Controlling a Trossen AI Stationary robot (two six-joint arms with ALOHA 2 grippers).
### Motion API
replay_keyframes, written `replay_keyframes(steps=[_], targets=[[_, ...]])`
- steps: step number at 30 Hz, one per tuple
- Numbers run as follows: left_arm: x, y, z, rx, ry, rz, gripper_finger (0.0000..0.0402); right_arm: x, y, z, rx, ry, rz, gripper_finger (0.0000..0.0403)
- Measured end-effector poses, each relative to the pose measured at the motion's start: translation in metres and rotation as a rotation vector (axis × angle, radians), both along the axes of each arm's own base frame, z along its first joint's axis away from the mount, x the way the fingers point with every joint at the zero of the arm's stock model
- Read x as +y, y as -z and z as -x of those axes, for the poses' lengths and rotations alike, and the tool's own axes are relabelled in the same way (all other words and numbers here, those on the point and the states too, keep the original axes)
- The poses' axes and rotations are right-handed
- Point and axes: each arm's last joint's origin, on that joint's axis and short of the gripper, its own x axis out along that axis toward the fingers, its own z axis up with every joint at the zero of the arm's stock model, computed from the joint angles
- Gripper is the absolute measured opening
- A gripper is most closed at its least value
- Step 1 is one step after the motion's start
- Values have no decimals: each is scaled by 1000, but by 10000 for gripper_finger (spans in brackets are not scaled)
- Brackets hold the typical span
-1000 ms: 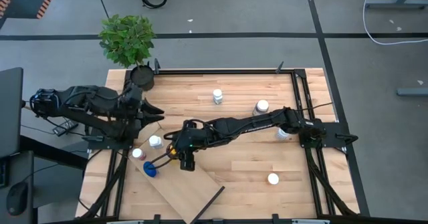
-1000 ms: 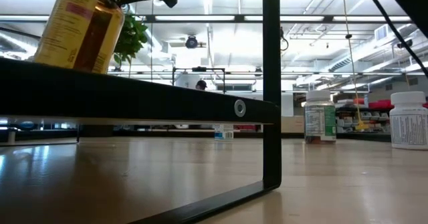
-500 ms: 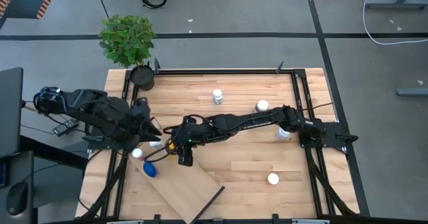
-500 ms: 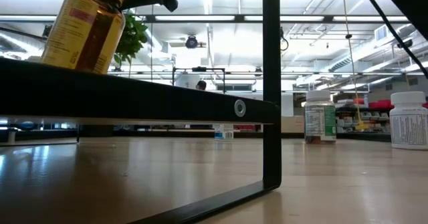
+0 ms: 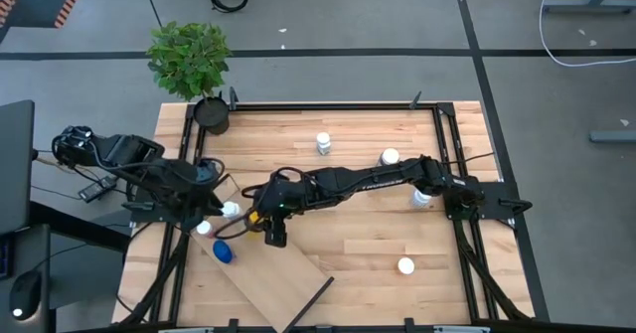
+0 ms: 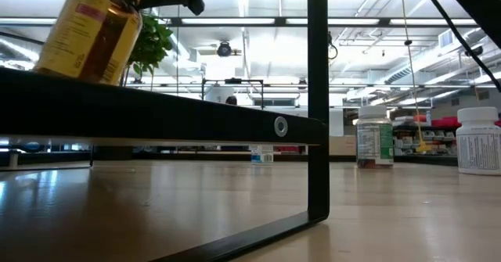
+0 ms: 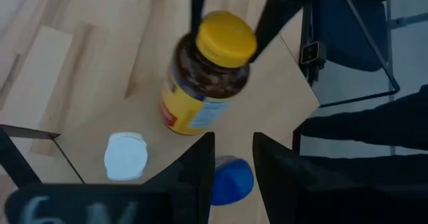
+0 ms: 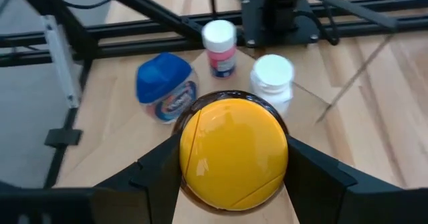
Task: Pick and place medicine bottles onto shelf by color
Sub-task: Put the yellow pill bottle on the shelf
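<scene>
The shelf (image 5: 260,278) lies slantwise at the table's (image 5: 378,234) left front. Over its upper end the right gripper (image 8: 233,184) clasps the amber bottle (image 8: 233,150) by its sides, yellow cap up, its long axis slightly tilted, directly above the board. The blue-capped bottle (image 5: 224,252), pink bottle (image 5: 204,228) and a white-capped bottle (image 5: 231,210) stand just beside it on the shelf. The left gripper (image 7: 231,154) hovers nearby, fingers slightly parted on nothing.
</scene>
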Motion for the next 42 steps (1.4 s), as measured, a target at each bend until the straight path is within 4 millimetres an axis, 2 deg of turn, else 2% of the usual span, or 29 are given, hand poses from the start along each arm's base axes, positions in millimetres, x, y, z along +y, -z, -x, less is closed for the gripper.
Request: replay_keyframes(steps=[7,12,17,21,32,42], targets=[[-1,3,-2,52,-39,16,107,8,10,-2,21,-43,23,230],[-4,13,-8,169,-23,-5,107,2,15,-6,22,-16,10,230],[-10,19,-21,205,6,-12,107,0,14,-7,10,-10,12,231],[-13,21,-31,186,5,-31,107,0,14,-8,7,-11,11,234],[-17,13,-51,-5,-59,-43,105,0,14,-8,3,-10,10,243],[-26,34,-74,87,-18,-106,104,0,14,-9,-3,-11,9,243]])
